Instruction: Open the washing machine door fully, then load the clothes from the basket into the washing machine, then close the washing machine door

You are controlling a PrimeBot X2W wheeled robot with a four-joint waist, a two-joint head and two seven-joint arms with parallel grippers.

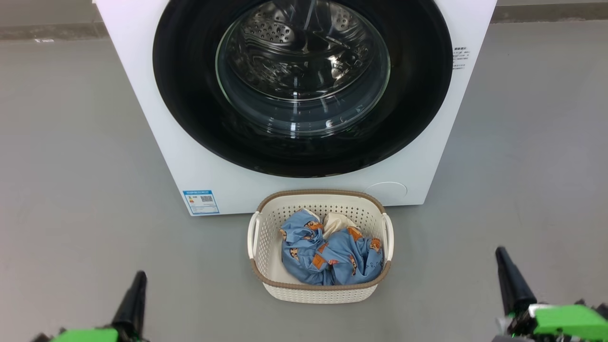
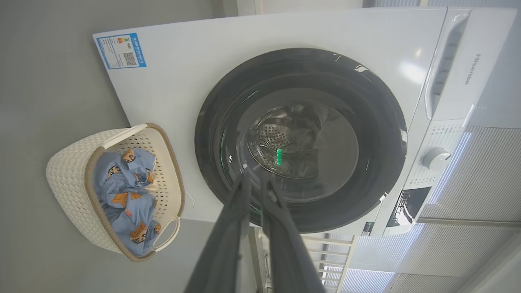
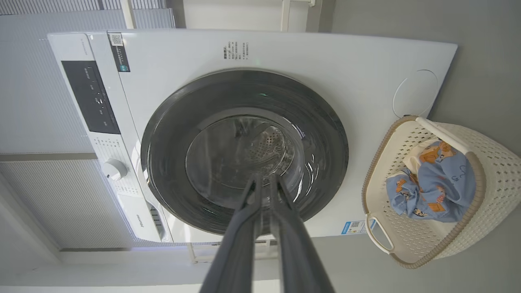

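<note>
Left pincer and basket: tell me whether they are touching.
Apart. The head view shows bare grey floor between the left pincer, at lower left, and the basket.

We have the washing machine (image 1: 142,95) at twelve o'clock on the floor (image 1: 71,190), its door (image 1: 190,118) flush against the front. The basket (image 1: 266,285) sits just before it, nearer us, with the clothes (image 1: 332,256) inside. Our left gripper (image 1: 137,285) is at seven o'clock and our right gripper (image 1: 507,270) at five — both well apart from the basket.
</note>
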